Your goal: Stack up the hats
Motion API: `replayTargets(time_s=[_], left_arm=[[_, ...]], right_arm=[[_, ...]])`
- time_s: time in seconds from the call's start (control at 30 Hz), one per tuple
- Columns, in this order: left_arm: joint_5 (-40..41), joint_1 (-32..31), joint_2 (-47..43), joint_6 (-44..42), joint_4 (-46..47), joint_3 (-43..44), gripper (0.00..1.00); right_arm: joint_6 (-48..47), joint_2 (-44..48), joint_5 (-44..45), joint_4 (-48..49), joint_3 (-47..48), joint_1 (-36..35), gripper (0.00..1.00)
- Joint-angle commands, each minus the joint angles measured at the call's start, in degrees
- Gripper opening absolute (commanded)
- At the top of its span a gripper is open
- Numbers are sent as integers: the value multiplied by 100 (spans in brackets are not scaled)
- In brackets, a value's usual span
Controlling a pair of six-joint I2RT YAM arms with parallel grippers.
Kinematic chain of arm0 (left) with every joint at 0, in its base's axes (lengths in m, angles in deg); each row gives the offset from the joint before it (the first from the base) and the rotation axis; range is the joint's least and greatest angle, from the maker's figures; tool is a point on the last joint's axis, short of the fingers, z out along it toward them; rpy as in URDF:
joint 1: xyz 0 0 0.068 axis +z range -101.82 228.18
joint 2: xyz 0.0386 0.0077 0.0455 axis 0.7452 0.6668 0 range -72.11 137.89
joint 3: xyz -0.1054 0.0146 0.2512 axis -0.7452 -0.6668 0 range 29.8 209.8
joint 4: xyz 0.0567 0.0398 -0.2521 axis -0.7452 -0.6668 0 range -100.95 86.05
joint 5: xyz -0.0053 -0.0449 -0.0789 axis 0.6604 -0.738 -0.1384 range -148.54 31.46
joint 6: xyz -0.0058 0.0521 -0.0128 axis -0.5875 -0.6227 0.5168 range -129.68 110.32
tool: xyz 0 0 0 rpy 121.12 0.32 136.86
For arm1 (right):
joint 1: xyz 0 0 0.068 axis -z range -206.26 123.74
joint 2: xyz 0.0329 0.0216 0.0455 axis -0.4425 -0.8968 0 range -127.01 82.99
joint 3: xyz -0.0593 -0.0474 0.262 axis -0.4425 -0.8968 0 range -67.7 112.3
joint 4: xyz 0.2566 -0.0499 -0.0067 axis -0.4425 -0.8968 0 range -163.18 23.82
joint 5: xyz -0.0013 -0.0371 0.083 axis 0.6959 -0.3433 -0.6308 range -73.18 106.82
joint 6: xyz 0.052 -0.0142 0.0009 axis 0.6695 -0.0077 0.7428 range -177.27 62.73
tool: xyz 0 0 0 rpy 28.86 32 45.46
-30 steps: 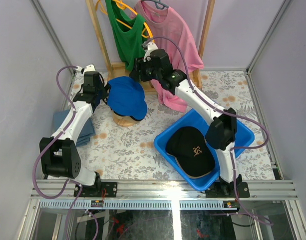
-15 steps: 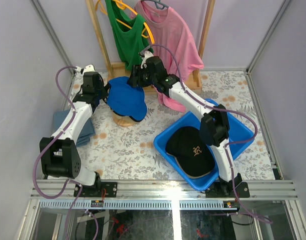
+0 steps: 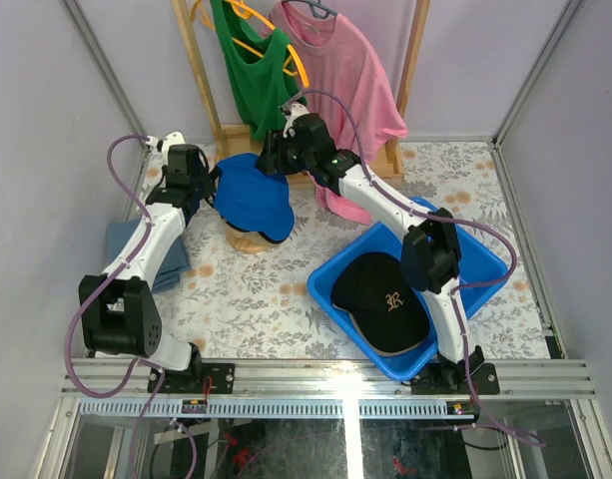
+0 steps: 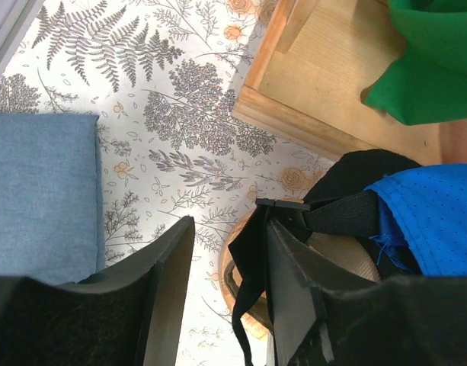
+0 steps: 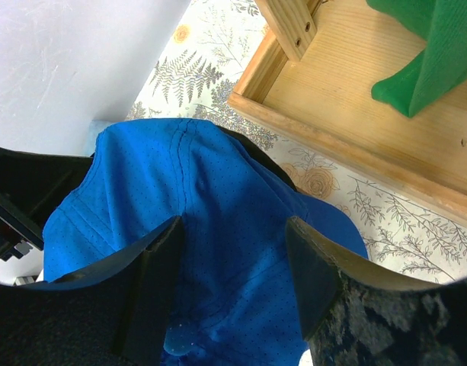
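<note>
A royal blue hat [image 3: 254, 200] sits on top of a round wooden stand [image 3: 248, 240], with a black hat [image 4: 355, 171] under it whose strap [image 4: 252, 267] hangs down. My left gripper [image 3: 211, 190] is at the stack's left edge. Its jaws [image 4: 229, 229] are open, and the loose strap rests against the right finger [image 4: 294, 290]. My right gripper [image 3: 274, 160] hovers at the blue hat's far edge, open, its fingers straddling the blue crown [image 5: 218, 198]. Another black hat [image 3: 380, 294] with an embroidered letter lies in the blue bin [image 3: 485, 264].
A folded grey-blue cloth [image 3: 126, 239] lies at the left beside my left arm. A wooden clothes rack base [image 5: 370, 114] stands just behind the stand, with a green top [image 3: 248, 70] and a pink shirt [image 3: 350, 90] hanging over it.
My right gripper has come down and left to the blue hat's far edge. The left arm has scarcely moved.
</note>
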State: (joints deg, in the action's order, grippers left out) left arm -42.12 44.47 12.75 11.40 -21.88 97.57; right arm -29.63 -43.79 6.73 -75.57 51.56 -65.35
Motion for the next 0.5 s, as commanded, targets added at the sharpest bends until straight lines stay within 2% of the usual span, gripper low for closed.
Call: replayTargets(time_s=[0.0,0.33,0.47], left_arm=[[384,14,-35,184,-395,119,42],[424,18,57,396,-781,383,43],[421,16,35,490,-869,512,48]], right_arm=[[-52,428,2,-172,-106,-2,63],[-126,654,63,-134,-323,-2,63],[-154,671,60,-163,-315,-2,62]])
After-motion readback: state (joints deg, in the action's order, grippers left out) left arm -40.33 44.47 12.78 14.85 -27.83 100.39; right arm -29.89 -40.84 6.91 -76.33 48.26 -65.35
